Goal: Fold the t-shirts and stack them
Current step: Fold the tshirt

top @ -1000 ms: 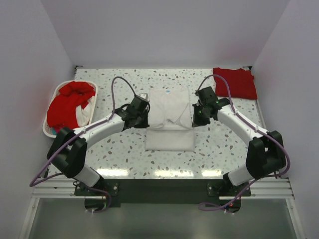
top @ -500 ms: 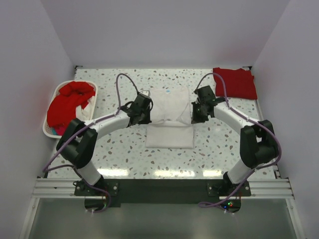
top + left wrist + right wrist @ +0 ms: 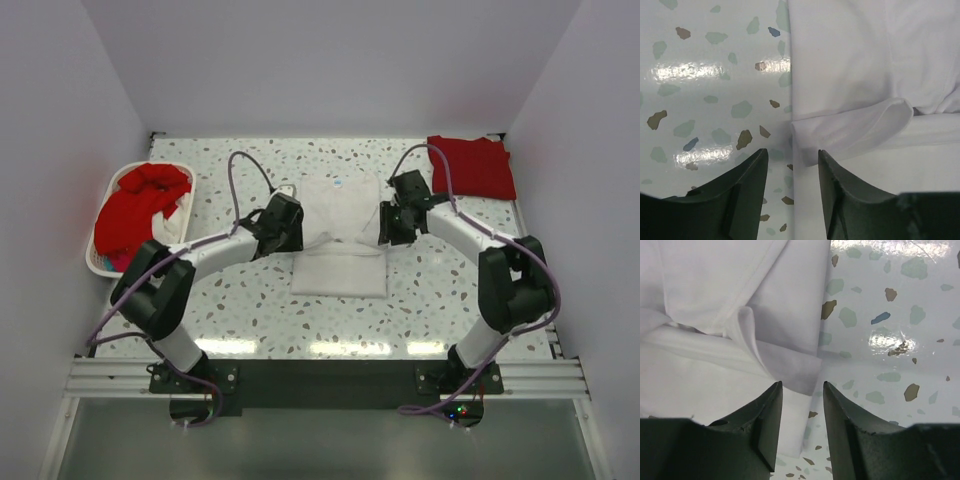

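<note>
From the top external camera I see the white t-shirt (image 3: 338, 225) at the middle of the worktop (image 3: 250, 300), partly folded, with its near part lying as a narrower band. The left gripper (image 3: 285, 222) sits at the shirt's left edge and the right gripper (image 3: 393, 222) at its right edge. A folded red t-shirt (image 3: 472, 166) lies flat at the far right corner. At the left edge, the basket (image 3: 98, 263) holds bunched red shirts (image 3: 135, 205) with some white cloth among them.

On the left wrist camera, the left gripper (image 3: 792, 152) has its jaws apart with nothing clamped. Past its fingers (image 3: 740, 190) I see the white t-shirt (image 3: 855, 65), whose left edge runs under the gap, and a folded lip of cloth just beyond the tips. The speckled worktop (image 3: 705, 100) shows to the left.

On the right wrist camera, the right gripper (image 3: 801, 385) also has its jaws parted and gripping nothing. The white t-shirt (image 3: 715, 315) fills the left side, a loose fold reaching the gap, and bare worktop (image 3: 890, 340) lies to the right.
</note>
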Controlling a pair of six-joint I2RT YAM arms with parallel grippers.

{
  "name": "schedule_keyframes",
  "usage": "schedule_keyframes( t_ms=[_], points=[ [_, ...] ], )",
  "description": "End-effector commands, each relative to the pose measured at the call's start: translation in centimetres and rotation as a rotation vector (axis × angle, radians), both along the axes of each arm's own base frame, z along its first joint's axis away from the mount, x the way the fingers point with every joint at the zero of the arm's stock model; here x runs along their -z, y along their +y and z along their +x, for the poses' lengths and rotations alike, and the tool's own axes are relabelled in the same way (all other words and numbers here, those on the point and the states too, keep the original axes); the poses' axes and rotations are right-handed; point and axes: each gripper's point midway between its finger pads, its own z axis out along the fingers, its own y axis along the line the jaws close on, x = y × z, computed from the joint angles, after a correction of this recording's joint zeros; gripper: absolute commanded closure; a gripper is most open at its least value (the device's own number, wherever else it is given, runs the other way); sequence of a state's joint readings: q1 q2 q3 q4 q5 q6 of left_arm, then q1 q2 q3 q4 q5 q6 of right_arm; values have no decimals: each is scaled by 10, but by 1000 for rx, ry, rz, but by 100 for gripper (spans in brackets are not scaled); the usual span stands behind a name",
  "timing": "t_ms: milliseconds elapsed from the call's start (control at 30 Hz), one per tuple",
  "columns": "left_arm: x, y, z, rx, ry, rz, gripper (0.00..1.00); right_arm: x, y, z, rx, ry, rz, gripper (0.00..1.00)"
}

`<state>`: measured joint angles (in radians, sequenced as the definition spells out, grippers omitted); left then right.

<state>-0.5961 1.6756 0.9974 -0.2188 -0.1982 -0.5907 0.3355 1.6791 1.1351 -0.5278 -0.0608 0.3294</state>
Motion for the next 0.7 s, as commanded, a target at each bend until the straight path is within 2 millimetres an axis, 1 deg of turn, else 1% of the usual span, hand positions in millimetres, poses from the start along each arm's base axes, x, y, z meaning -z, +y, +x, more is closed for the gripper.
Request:
schedule_keyframes(
  t_ms=[0,33,67,100,133,167,200,233,267,300,333,367,400,433,467,533,600,667],
  points=[
    [-44,-5,1,-31,-124,-60,48,-49,2,10,5,-130,22,57],
    [-53,-7,-6,-27,-141,-74,48,-52,5,8,-3,-139,32,57],
    [-55,-9,-11,-25,-148,-68,48,-54,11,1,-22,-145,43,57],
    [-58,-21,-23,10,-155,-70,48,-54,19,-4,-36,-141,65,59],
    [-62,-26,-30,22,-162,-78,48,-55,25,-6,-50,-150,79,61],
    [-58,-30,-38,38,-159,-75,49,-51,35,-17,-80,-137,88,63],
    [-55,-41,-49,73,-153,-81,51,-52,42,-21,-91,-141,100,67],
    [-45,-42,-57,80,-131,-79,53,-51,49,-22,-103,-151,109,69],
    [-41,-50,-64,106,-119,-98,58,-45,60,-31,-127,-137,115,73],
    [-36,-51,-67,111,-107,-100,61,-41,65,-33,-132,-134,118,74],
    [-23,-50,-72,106,-76,-89,64,-40,71,-32,-138,-144,134,76],
    [-18,-49,-73,102,-67,-83,66,-32,73,-35,-137,-131,135,78],
    [-13,-49,-74,99,-60,-77,67,-27,76,-35,-125,-121,145,81],
    [-3,-48,-76,98,-43,-62,67,-22,78,-31,-122,-127,152,83],
    [0,-48,-75,97,-42,-59,67,-16,79,-32,-119,-118,156,85],
    [13,-47,-77,95,-15,-39,67,-8,83,-28,-122,-116,163,87],
    [20,-46,-81,97,11,-28,67,-3,86,-25,-130,-112,158,87],
    [30,-44,-86,96,42,-19,68,4,84,-21,-127,-105,137,87]
  ],
)
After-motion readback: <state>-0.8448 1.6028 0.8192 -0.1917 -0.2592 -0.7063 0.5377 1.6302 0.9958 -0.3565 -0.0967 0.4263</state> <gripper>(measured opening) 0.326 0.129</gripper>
